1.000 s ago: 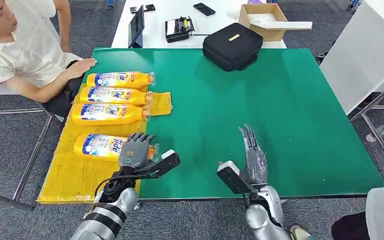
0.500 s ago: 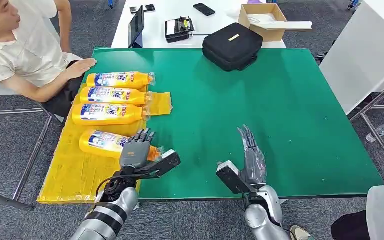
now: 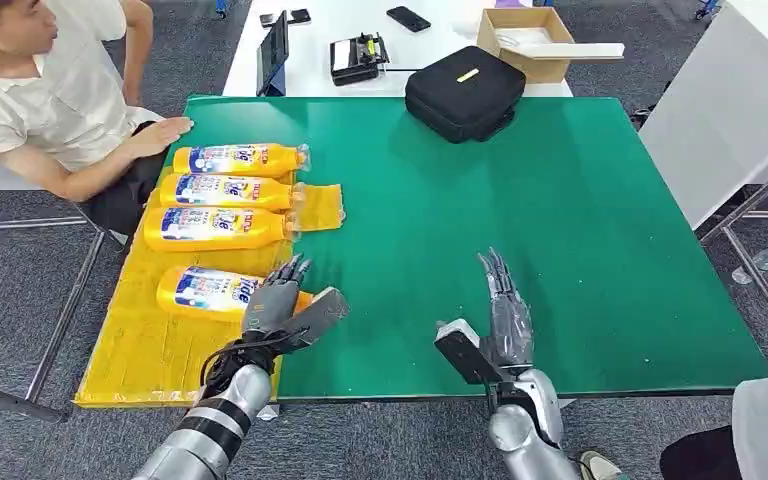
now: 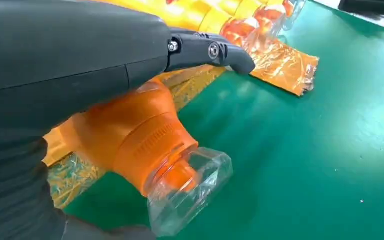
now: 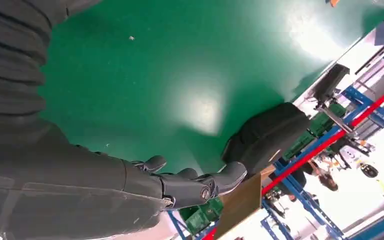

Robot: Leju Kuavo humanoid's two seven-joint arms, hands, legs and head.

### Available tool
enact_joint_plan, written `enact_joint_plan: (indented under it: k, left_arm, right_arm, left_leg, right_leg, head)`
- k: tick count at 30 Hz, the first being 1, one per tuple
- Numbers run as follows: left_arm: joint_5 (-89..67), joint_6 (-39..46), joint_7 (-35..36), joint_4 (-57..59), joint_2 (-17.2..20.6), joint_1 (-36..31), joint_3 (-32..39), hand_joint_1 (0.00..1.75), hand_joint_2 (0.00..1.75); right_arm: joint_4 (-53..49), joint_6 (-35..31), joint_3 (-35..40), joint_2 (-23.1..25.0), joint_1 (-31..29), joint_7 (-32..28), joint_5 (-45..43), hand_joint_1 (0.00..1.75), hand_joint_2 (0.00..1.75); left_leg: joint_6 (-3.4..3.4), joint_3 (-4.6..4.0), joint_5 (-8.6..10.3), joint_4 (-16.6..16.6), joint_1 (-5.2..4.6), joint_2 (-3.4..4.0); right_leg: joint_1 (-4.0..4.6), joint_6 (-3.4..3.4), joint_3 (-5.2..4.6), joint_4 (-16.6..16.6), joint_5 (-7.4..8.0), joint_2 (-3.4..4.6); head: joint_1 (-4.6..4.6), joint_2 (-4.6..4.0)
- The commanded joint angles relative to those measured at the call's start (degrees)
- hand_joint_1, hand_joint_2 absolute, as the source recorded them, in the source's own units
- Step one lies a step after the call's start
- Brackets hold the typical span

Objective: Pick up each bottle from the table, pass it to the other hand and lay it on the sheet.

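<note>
Where yellow sheet (image 3: 150, 350) lies, left robot hand (image 3: 268, 300) over bottle (image 3: 205, 291).

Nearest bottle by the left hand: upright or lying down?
Lying down. The nearest bottle rests on its side on the yellow sheet, clear cap overhanging the green table.

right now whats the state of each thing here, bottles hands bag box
nearest bottle: lying on the yellow sheet, cap end over the green table, left hand over its neck
three far bottles: lying side by side on the sheet
right hand: holds nothing, fingers straight
black bag: closed
cardboard box: open
</note>
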Motion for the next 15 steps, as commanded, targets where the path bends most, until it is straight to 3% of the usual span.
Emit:
enact_joint_plan:
  k: [1,7,15]
  left_arm:
    - [-0.5,-1.69,-0.81,-6.77,0.7,2.36,-6.04,0.0,1.75]
    - [0.92,-3.98,-1.22,-26.22,3.98,9.11,-15.69,0.0,1.75]
    - [1.42,-3.33,-1.93,-27.58,4.7,9.62,-16.61,0.0,1.75]
  right_arm:
    - [4.53,-0.27,-0.14,-1.04,-1.24,-0.24,0.45,0.0,1.75]
    - [1.48,-1.85,-2.24,-0.64,1.59,-1.32,-0.29,0.0,1.75]
    - [0.66,-1.65,-2.64,-0.07,1.64,-2.12,-1.45,0.0,1.75]
  left_leg:
    - [0.01,0.31,-0.12,-0.03,0.03,0.15]
    - [0.02,0.28,-0.18,0.02,0.04,0.11]
    - [-0.02,0.22,-0.13,-0.02,0.04,0.21]
  right_leg:
    - [0.08,-0.22,0.32,-0.08,-0.07,0.05]
    - [0.09,-0.24,0.3,-0.05,-0.14,-0.01]
    - [0.08,-0.21,0.18,-0.06,-0.04,0.12]
  head:
    - [0.0,0.0]
    - [0.0,0.0]
    - [0.0,0.0]
